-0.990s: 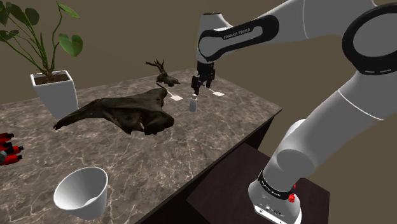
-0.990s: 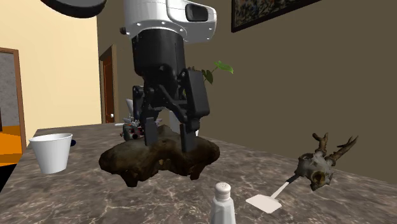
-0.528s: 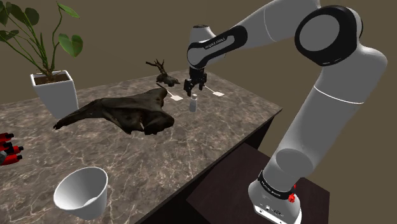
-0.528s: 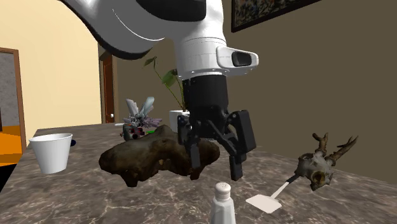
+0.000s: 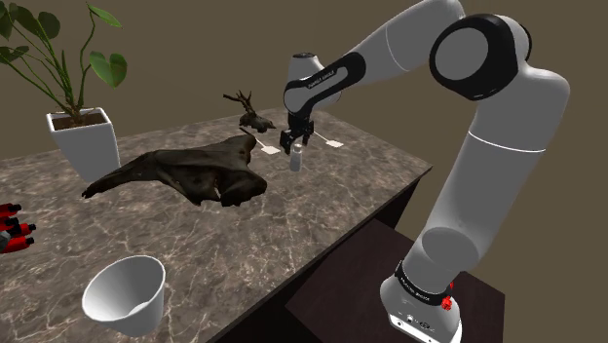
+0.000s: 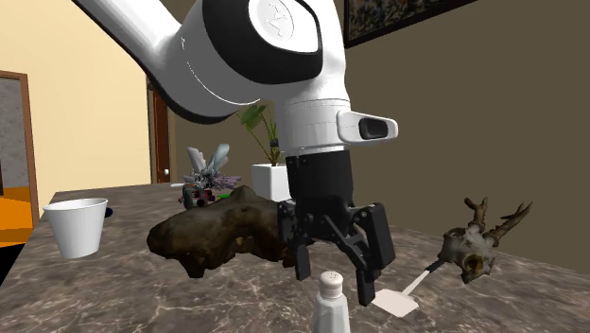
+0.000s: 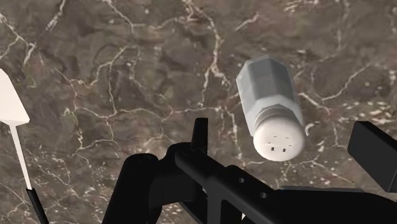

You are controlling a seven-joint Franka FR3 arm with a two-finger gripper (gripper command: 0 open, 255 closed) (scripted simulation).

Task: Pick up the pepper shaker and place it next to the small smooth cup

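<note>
Roughly, from the shoulder view's left: red-and-black objects (image 5: pixel 12 230) sit at the edge of the brown marble table (image 5: pixel 195 239). A white planter (image 5: pixel 86 144) with a leafy plant stands toward the back. The white cup (image 5: pixel 125 290) is upright near the front edge. A dark driftwood piece (image 5: pixel 185 175) lies mid-table, well apart from the cup. Past it is a small antlered skull (image 5: pixel 255 121), with a white spatula (image 6: pixel 397 301) lying flat between the skull and the pepper shaker (image 5: pixel 295 160). The shaker is pale grey-white with a holed cap. It stands upright on the marble toward the table's far right, well apart from the cup. The black gripper (image 5: pixel 296 140) hangs directly over it, fingers spread, one either side of the cap, neither touching it; nothing is grasped. The white arm (image 5: pixel 487 127) arcs down to the dark stand (image 5: pixel 341 292) at lower right.
</note>
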